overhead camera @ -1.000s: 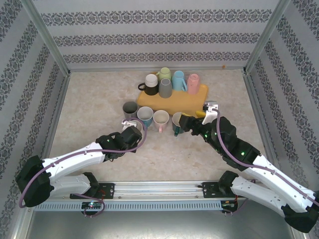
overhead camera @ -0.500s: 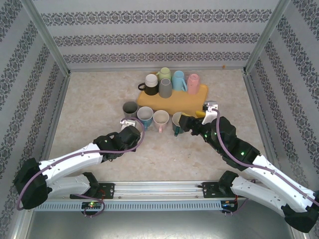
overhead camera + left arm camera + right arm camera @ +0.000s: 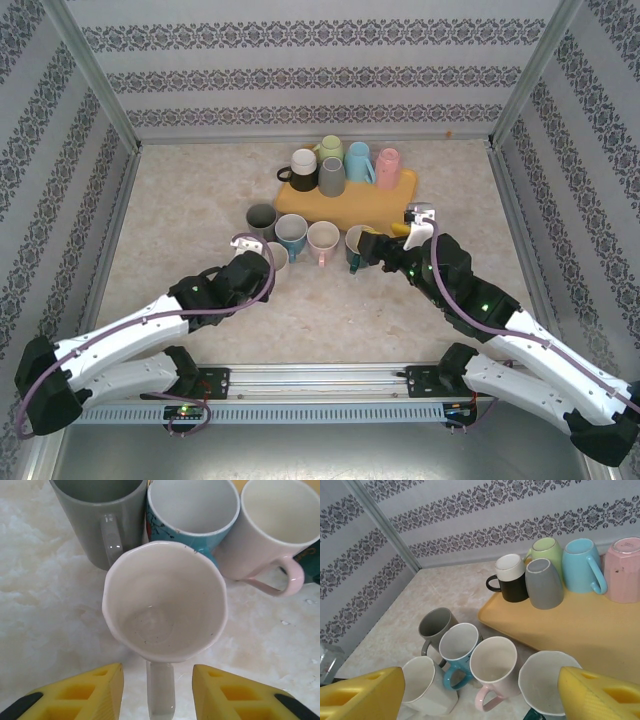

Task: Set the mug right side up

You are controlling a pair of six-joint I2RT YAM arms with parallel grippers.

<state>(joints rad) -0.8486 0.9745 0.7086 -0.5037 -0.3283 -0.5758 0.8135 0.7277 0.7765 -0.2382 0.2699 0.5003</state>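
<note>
Ten mugs (image 3: 331, 177), five on yellow tray (image 3: 385, 203) at 12 o'clock, five upright on surface (image 3: 180, 230), white mug (image 3: 165, 600) before left claw (image 3: 157, 680) (jaws now parted off its handle, raised a little), right claw (image 3: 481, 680) wide open, empty.

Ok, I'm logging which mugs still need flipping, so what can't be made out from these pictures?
White mug, left wrist view: handle's end cut off by the bottom edge.
Teal mug, left wrist view: mostly cut off by the right edge; right wrist view: base below the bottom edge, side behind a yellow finger.
Pink mug on the tray, right wrist view: cut off by the right edge.
</note>
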